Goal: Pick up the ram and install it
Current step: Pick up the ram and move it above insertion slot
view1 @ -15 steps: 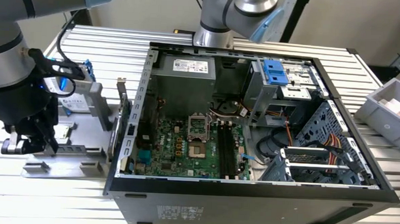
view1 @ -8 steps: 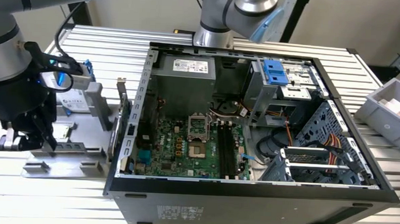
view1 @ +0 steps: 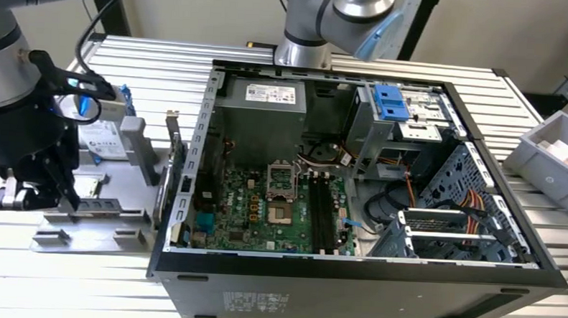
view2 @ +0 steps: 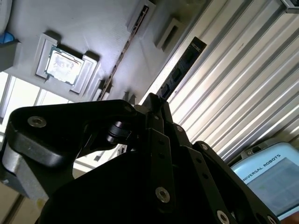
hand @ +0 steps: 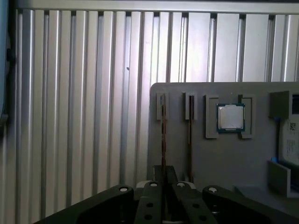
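The ram (view1: pixel 100 205) is a thin dark stick held on edge in my gripper above the grey parts tray (view1: pixel 79 233), at the exterior view's left. My gripper (view1: pixel 69 203) is at one end of it. In the second wrist view the ram (view2: pixel 180 67) runs away from the gripper (view2: pixel 157 100), whose narrow fingers press against both of its faces. In the first wrist view the gripper (hand: pixel 164 170) holds the ram over the slot nearest the tray's edge. The open computer case (view1: pixel 207 163) lies at the centre, its black memory slots (view1: pixel 325 215) bare.
On the tray are a square silver processor chip (hand: pixel 231 116) and a hard drive (view1: pixel 104 140). A second slot (hand: pixel 189 126) lies beside the first. Another arm's base (view1: pixel 303 48) stands behind the case. A grey bin (view1: pixel 553 153) sits at the exterior view's right.
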You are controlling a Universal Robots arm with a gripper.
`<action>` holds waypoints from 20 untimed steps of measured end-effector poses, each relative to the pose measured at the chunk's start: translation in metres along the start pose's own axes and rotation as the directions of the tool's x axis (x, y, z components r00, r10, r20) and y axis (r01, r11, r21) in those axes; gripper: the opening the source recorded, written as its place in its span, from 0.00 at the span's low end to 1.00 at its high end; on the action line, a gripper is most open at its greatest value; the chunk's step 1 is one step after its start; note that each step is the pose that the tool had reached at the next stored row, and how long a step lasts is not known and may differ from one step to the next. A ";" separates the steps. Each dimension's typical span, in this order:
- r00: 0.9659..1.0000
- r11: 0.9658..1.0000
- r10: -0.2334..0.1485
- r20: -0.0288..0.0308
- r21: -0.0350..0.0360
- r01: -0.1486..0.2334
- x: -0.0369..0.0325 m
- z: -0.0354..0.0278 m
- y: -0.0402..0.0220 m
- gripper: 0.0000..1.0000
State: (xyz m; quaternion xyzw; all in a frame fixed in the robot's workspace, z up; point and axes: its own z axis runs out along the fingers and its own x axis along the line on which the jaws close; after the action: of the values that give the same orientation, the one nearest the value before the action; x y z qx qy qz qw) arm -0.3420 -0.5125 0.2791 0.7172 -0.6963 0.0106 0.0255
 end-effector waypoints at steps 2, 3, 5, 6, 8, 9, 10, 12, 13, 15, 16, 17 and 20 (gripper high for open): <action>1.000 1.000 0.000 0.001 0.002 0.000 0.0000 -0.0023 0.0001 0.00; 1.000 1.000 0.000 0.001 0.003 0.000 0.0000 -0.0036 0.0001 0.00; 1.000 1.000 0.000 0.002 0.004 0.000 0.0001 -0.0063 0.0002 0.00; 1.000 1.000 0.000 0.002 0.004 0.000 0.0001 -0.0076 0.0002 0.00; 1.000 1.000 0.000 0.002 0.004 0.000 0.0003 -0.0108 0.0003 0.00; 1.000 1.000 0.000 0.002 0.004 0.000 0.0004 -0.0126 0.0003 0.00; 1.000 1.000 0.000 0.002 0.004 0.000 0.0004 -0.0145 0.0003 0.00; 1.000 1.000 0.000 0.002 0.004 0.000 0.0006 -0.0185 0.0004 0.00; 1.000 1.000 0.000 0.002 0.004 0.000 0.0006 -0.0203 0.0005 0.00; 1.000 1.000 0.000 0.002 0.004 0.000 0.0008 -0.0242 0.0006 0.00; 1.000 1.000 0.000 0.002 0.004 0.000 0.0009 -0.0261 0.0007 0.00; 1.000 1.000 0.000 0.002 0.004 0.000 0.0009 -0.0281 0.0007 0.00; 1.000 1.000 0.000 0.002 0.004 0.000 0.0011 -0.0325 0.0009 0.00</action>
State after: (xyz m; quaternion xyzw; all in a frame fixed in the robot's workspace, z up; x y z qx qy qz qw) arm -0.3422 -0.5120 0.3116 0.7172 -0.6964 0.0113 0.0234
